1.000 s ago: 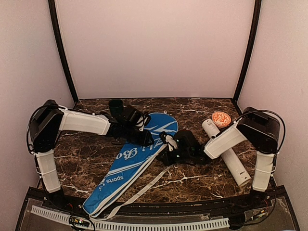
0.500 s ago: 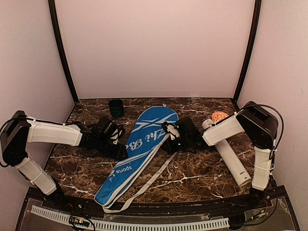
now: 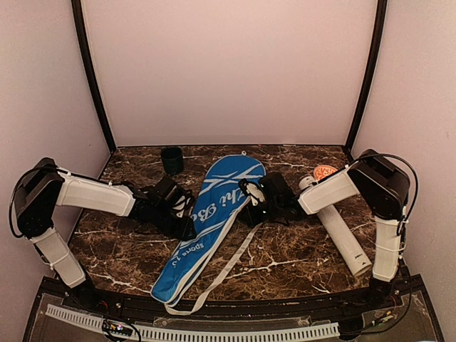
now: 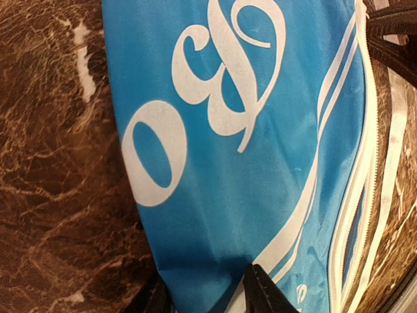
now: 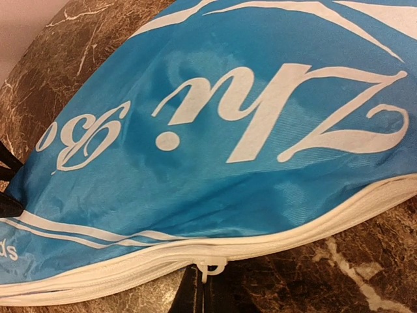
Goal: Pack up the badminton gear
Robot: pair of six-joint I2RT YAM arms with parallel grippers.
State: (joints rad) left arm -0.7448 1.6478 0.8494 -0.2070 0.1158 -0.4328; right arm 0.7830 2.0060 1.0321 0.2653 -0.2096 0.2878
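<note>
Both grippers are meeting the blue racket bag (image 3: 214,221)
The left gripper (image 4: 208,297) is holding its fingers apart astride the bag's edge; the right gripper (image 5: 195,295) is sitting pressed together just under the white zipper pull (image 5: 208,268). The bag is lying diagonally across the centre of the frame on the marble table (image 3: 121,242), and the long white tube (image 3: 342,239) is lying at the right
</note>
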